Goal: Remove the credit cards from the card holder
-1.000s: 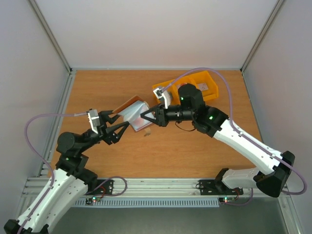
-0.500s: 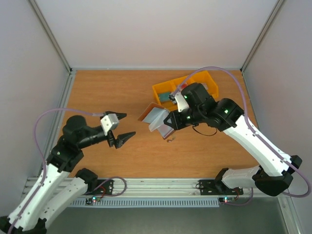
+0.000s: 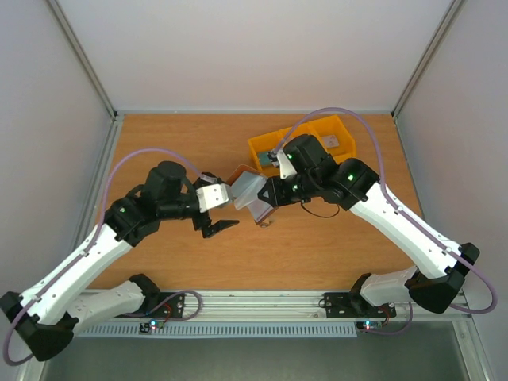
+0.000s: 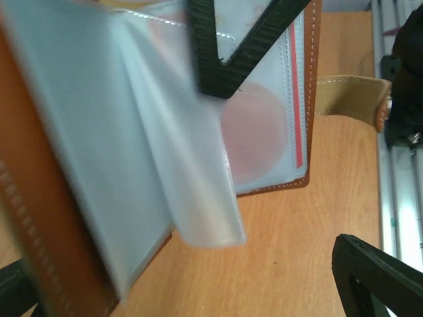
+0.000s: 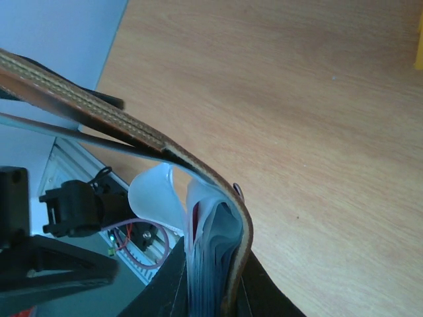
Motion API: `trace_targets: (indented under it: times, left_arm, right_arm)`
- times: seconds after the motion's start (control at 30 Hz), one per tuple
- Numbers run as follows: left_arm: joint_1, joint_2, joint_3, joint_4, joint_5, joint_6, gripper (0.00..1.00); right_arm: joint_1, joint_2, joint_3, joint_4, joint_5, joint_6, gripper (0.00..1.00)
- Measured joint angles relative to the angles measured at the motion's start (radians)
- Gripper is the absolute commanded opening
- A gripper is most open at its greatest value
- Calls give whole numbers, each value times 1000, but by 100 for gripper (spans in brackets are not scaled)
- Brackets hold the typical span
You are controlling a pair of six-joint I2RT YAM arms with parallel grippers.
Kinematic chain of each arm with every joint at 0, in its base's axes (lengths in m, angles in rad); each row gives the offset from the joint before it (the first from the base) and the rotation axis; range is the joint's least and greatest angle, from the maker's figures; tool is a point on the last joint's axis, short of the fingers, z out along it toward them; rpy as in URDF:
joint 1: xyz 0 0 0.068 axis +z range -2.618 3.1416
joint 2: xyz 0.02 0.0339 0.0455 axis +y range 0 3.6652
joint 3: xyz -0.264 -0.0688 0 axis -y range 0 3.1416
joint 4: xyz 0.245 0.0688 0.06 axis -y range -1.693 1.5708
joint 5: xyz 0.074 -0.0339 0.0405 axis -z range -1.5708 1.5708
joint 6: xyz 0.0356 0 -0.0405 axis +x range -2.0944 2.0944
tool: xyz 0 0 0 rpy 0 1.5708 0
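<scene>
The brown leather card holder (image 3: pixel 248 187) hangs open above the table, pinched at its spine by my right gripper (image 3: pixel 268 195). In the right wrist view the fingers clamp its spine and sleeves (image 5: pixel 215 277), and a red card edge (image 5: pixel 195 221) shows between the sleeves. In the left wrist view the holder (image 4: pixel 79 165) fills the frame. A pale card with a red round spot (image 4: pixel 254 135) sits inside a clear pocket. The snap tab (image 4: pixel 350 96) sticks out to the right. My left gripper (image 3: pixel 230 205) is open and empty, just left of the holder, with its jaws spread wide either side of the loose sleeves (image 4: pixel 178 264).
The yellow three-part bin (image 3: pixel 258 147) stands just behind the right gripper, with small items inside. Its corner shows in the right wrist view (image 5: pixel 419 39). Bare wooden table (image 3: pixel 175 151) lies to the left. The rail edge (image 4: pixel 396 198) is close by.
My left arm has swung right and forward, up to the card holder, jaws still open. My right gripper has shifted the holder slightly right and down.
</scene>
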Motion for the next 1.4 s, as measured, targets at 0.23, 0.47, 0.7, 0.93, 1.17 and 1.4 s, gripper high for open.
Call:
trace_targets:
  times: [0.23, 0.47, 0.7, 0.93, 1.17, 1.4]
  left_arm:
    - [-43, 40, 0, 71, -111, 61, 99]
    - [-51, 47, -1, 131, -139, 76, 78]
    - [-65, 95, 0, 155, -138, 87, 52]
    - [-69, 113, 3, 141, -114, 63, 0]
    - [-65, 71, -9, 139, -57, -193, 0]
    - [-37, -72, -147, 234, -4, -532, 0]
  right_arm:
    - [0, 0, -38, 64, -13, 34, 1]
    - [0, 0, -57, 92, -23, 49, 1]
    - [0, 0, -57, 105, -32, 48, 1]
    - [-7, 0, -57, 101, -66, 15, 9]
    - [-23, -32, -61, 114, -118, -80, 54]
    - [-30, -179, -220, 225, -149, -131, 64]
